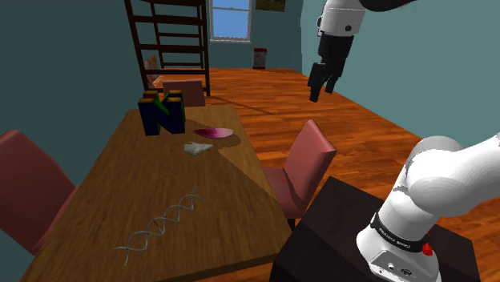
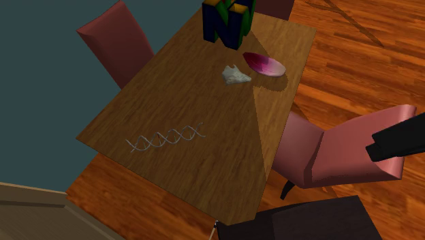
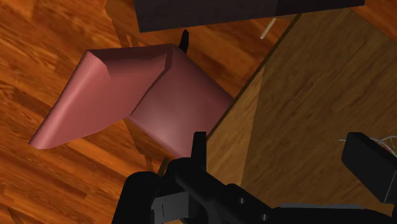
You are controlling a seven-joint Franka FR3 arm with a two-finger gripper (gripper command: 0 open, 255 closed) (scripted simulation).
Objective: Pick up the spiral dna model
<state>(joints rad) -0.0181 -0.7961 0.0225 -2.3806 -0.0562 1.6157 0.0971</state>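
Over the floor beside the table (image 1: 120, 176), the shoulder view shows us the gripper (image 1: 322, 86) high up, fingers apart, well away from the DNA model (image 1: 160, 224), which lies flat near the table's near end. From the second exterior view, the model (image 2: 167, 138) looks like a thin, pale helix; we judge it light, fragile and apt to slide. On the wrist view, the fingers stand wide with nothing between them. We would pinch it mid-length, across the helix.
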